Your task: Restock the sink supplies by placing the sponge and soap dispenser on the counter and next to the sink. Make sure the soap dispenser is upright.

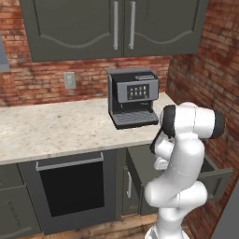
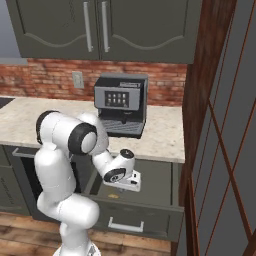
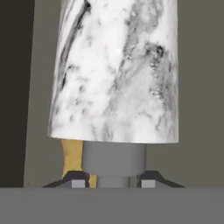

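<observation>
The pincer [image 3: 113, 183], down inside the open drawer [image 2: 150, 195], is open around the grey neck of the soap dispenser [image 3: 114, 74], whose marbled body stretches away toward 12 o'clock; gripping the narrow neck likely suits the fingers' reach. The sponge [image 3: 72, 157] peeks out at 9 o'clock, just beside the neck. Drawer walls hem the hand in. Beyond, the worktop [image 1: 51, 128] has open room left of the coffee machine [image 1: 133, 98].

Arm folded low, elbow high — hand [image 3: 113, 183] pointing down, fingers open.
</observation>
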### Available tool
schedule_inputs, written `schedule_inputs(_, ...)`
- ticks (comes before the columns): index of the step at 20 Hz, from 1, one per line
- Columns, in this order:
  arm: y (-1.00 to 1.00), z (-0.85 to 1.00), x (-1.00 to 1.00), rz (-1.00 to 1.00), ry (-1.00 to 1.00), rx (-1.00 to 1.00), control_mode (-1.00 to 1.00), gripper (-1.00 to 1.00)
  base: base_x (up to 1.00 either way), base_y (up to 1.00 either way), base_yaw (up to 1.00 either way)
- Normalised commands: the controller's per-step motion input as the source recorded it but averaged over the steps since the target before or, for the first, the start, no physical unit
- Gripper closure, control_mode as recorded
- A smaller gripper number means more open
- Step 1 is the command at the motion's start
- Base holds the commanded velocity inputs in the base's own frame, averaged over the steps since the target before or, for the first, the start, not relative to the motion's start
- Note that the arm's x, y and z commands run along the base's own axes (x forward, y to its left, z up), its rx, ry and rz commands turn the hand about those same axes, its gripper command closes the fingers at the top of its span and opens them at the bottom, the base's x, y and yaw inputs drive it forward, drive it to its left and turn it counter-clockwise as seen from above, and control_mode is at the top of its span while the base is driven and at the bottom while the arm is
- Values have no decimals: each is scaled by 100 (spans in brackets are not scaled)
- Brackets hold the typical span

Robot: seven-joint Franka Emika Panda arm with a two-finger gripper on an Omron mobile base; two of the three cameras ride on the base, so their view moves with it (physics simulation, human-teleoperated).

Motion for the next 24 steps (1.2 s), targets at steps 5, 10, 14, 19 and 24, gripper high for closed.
schedule_inputs(5, -1, 100, -52, 0, 0, 0, -100, 100, 0, 0, 0)
schedule_inputs(10, -11, 100, -68, 0, 0, 0, -100, 100, 0, 0, 0)
schedule_inputs(14, -14, 100, -60, 0, 0, 0, -100, 100, 0, 0, 0)
schedule_inputs(19, -4, 100, -57, 0, 0, 0, -100, 100, 0, 0, 0)
schedule_inputs(24, 9, 100, -18, 0, 0, 0, -100, 100, 0, 0, 0)
